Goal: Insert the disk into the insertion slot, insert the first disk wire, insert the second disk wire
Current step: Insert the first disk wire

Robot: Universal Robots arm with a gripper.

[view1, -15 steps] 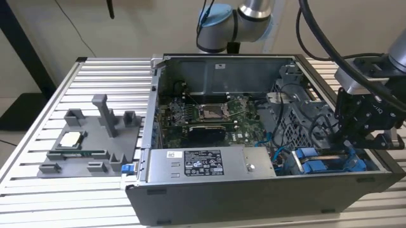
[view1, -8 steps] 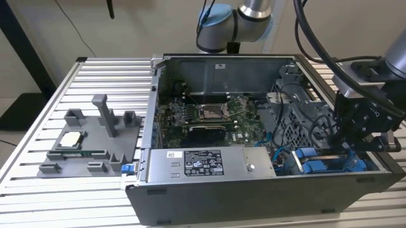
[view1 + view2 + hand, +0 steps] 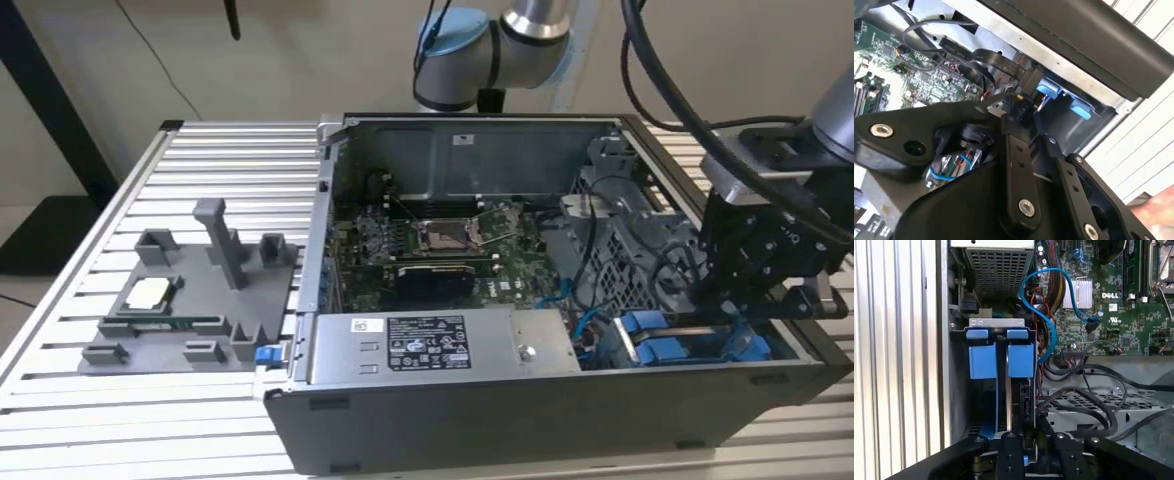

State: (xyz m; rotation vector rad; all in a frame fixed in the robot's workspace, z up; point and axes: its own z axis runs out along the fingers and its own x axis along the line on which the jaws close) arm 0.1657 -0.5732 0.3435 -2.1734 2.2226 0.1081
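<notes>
Disk (image 3: pixel 1020 360), framed by its blue carrier (image 3: pixel 667 345), stands on edge inside the insertion slot (image 3: pixel 617 268), directly below the pincer (image 3: pixel 745 312), which hangs over that corner of the open computer case (image 3: pixel 534 425). In both wrist views the pincer (image 3: pixel 1026 432) (image 3: pixel 1018 107) points straight at the carrier's two blue tabs, which lie just past its tip. A black connector (image 3: pixel 1024 392) sits right at that tip, against the end of the disk. The pincer is partly open; whether it is pinching the connector cannot be told. Black cables (image 3: pixel 1094 407) loop over a perforated metal wall just beside the pincer. A blue cable (image 3: pixel 1040 305) arcs farther out from it, past the carrier tabs, toward the green motherboard (image 3: pixel 1114 300). From the pincer toward the exterior view's left, the grey labelled power-supply box (image 3: pixel 427 345) lies near, inside the case. The grey fixture tray (image 3: pixel 187 290) lies well apart from it, outside the case on the slatted metal table (image 3: pixel 80 410).
</notes>
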